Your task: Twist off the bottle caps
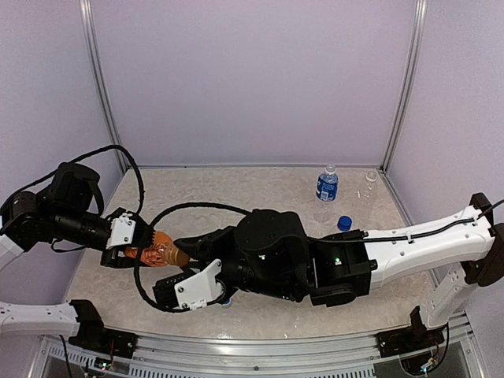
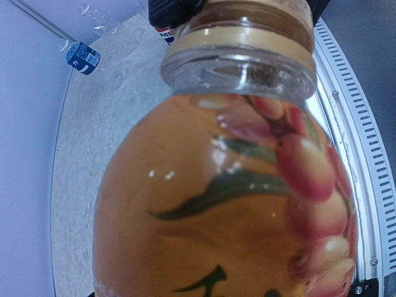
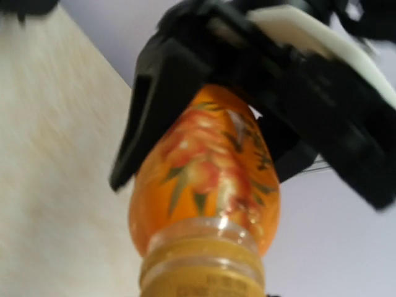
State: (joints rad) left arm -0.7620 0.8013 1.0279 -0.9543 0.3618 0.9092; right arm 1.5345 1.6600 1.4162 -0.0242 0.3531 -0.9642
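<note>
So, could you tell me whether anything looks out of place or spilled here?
Nothing spilled. The orange bottle is held on its side in the left gripper, and a blue-capped bottle stands on the table.

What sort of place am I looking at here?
Probably a robot test booth: plain wall panels on metal posts box in a table, and the left arm and right arm meet at one orange bottle.

Lab test cell: plain panels (image 1: 252,79), aluminium frame (image 1: 405,79)
</note>
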